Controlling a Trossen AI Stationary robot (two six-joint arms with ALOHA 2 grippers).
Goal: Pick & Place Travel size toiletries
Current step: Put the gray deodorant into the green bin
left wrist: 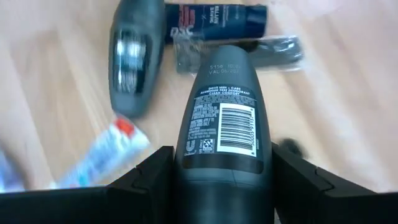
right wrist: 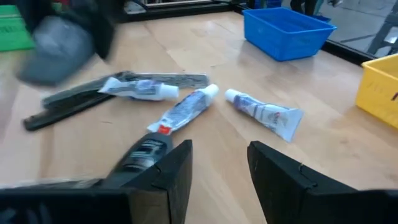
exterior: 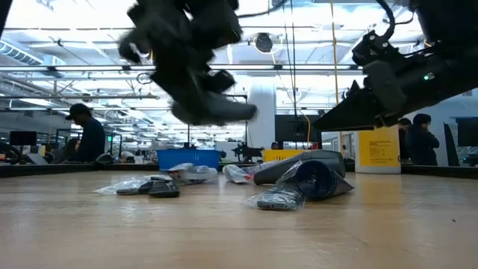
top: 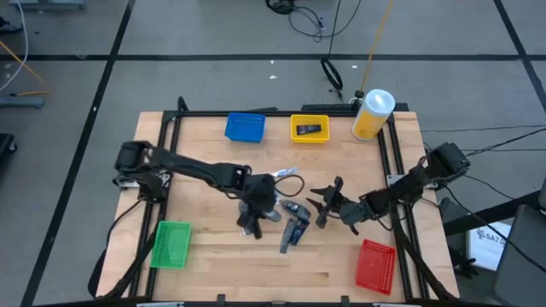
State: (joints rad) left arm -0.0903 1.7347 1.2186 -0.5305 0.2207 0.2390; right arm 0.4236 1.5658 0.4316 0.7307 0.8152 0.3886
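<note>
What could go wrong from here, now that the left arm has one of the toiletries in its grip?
The left tool holds the dark deodorant by its smooth rounded sides, lifted off the table; it might slip and fall onto the toiletries below. The right tool hovers close over the toothpaste tubes, so the arms might collide.

Grey floor [top: 213,34] with dark lines; bright ceiling lights [exterior: 67,33].
</note>
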